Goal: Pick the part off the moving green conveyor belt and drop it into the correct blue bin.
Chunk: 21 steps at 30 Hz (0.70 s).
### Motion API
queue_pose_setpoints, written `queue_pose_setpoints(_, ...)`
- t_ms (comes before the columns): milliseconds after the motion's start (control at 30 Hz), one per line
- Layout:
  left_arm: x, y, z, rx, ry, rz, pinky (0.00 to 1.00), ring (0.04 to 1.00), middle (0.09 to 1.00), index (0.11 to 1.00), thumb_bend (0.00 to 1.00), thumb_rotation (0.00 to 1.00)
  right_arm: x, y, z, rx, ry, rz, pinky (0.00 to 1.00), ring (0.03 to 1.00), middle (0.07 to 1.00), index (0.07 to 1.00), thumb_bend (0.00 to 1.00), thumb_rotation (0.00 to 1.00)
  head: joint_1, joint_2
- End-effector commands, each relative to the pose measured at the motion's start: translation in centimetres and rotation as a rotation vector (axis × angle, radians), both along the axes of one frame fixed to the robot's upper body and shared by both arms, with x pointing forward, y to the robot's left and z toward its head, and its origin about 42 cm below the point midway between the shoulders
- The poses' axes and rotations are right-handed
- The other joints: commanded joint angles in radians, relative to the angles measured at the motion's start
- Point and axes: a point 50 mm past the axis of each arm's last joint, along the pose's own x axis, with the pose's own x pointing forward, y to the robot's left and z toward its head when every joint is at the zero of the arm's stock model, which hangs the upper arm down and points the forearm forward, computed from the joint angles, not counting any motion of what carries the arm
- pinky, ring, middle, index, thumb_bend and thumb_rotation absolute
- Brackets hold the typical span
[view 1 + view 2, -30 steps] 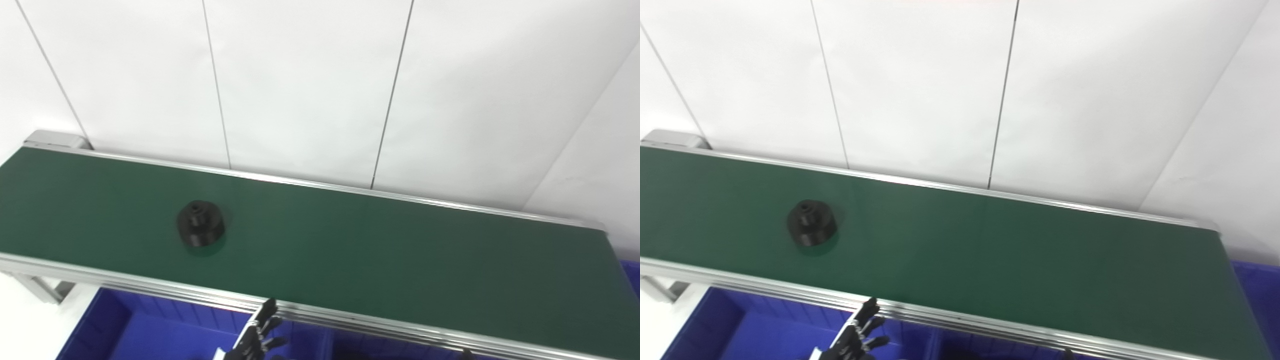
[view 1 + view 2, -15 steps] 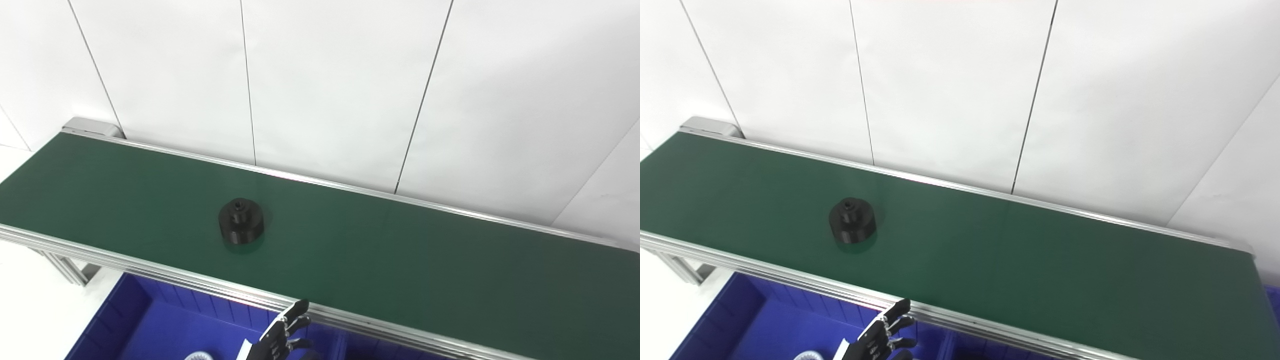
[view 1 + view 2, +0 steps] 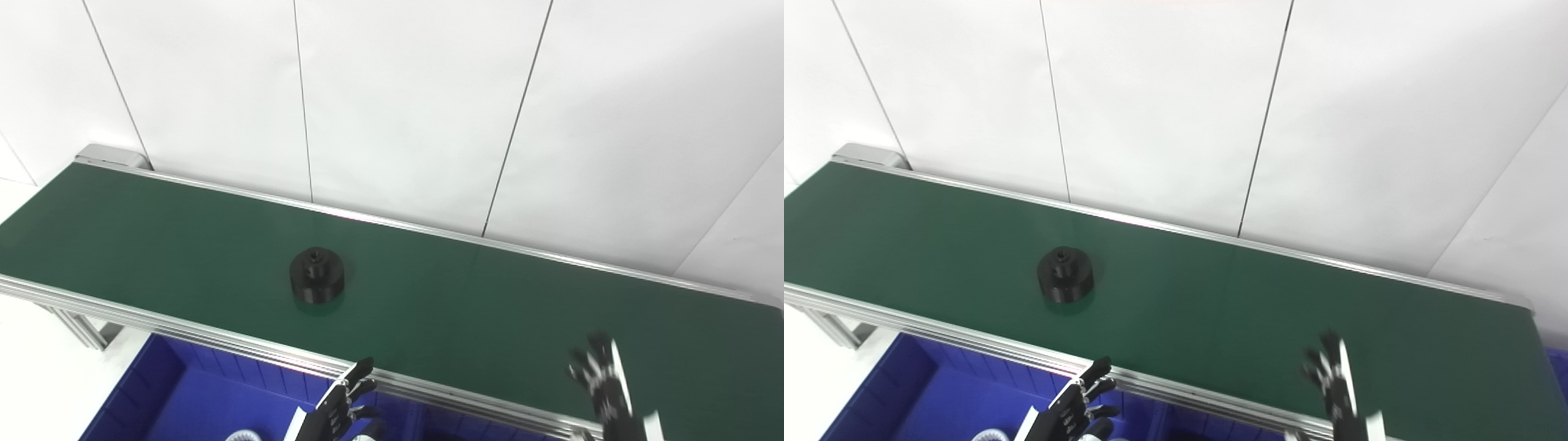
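Observation:
A black round part (image 3: 316,282) with a small hub on top stands on the green conveyor belt (image 3: 490,306), left of the middle. My left hand (image 3: 340,406) is open and empty, low at the belt's near rail, below and right of the part. My right hand (image 3: 603,386) is open and empty, blurred, raised over the belt's near edge far to the right of the part. The part also shows in the right eye view (image 3: 1065,282).
Blue bins (image 3: 184,398) sit below the belt's near rail; a white ring-shaped piece (image 3: 240,436) lies in the left one. The aluminium rail (image 3: 184,334) runs along the belt's front. A white panelled wall stands behind.
The part has ridden the belt to the right. My right hand has risen into view at the lower right. My left hand has barely moved. The camera shifted between the earliest frames and now.

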Motion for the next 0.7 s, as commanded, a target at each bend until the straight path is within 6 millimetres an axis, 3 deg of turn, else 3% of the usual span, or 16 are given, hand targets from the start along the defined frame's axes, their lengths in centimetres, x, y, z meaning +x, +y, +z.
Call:
queue_pose_setpoints(0, 0.6, -0.2, 1.2, -0.012, -0.060, -0.004, 0.73, 0.881, 0.930, 0.904, 0.38, 0.63, 2.6, 0.4, 2.5, -0.037, -0.066, 0.028, 0.75, 0.881, 0.953, 0.989, 0.94, 0.75, 0.000, 0.001)
queue_pose_setpoints(133, 0.5, -0.3, 1.3, -0.011, -0.056, -0.006, 0.74, 0.883, 0.927, 0.908, 0.38, 0.66, 7.2, 1.7, 5.7, -0.135, -0.096, 0.083, 0.75, 0.878, 0.961, 0.979, 0.97, 0.66, -0.010, 0.012)
queue_pose_setpoints(300, 0.5, -0.2, 1.5, -0.009, -0.056, -0.010, 0.74, 0.885, 0.929, 0.914, 0.37, 0.68, 11.1, 4.1, 8.5, -0.247, -0.091, 0.123, 0.71, 0.869, 0.963, 0.966, 0.96, 0.57, -0.022, 0.017)
queue_pose_setpoints(467, 0.5, -0.3, 1.6, -0.014, -0.046, -0.013, 0.76, 0.888, 0.930, 0.915, 0.38, 0.70, 14.9, 6.9, 10.2, -0.369, -0.075, 0.112, 0.64, 0.828, 0.931, 0.918, 1.00, 0.40, -0.027, 0.019)
queue_pose_setpoints(667, 0.6, -0.6, 1.6, -0.015, -0.051, -0.016, 0.75, 0.880, 0.927, 0.910, 0.37, 0.70, 18.9, 9.9, 11.2, -0.519, -0.039, 0.130, 0.68, 0.868, 0.940, 0.911, 1.00, 0.35, -0.029, 0.021)
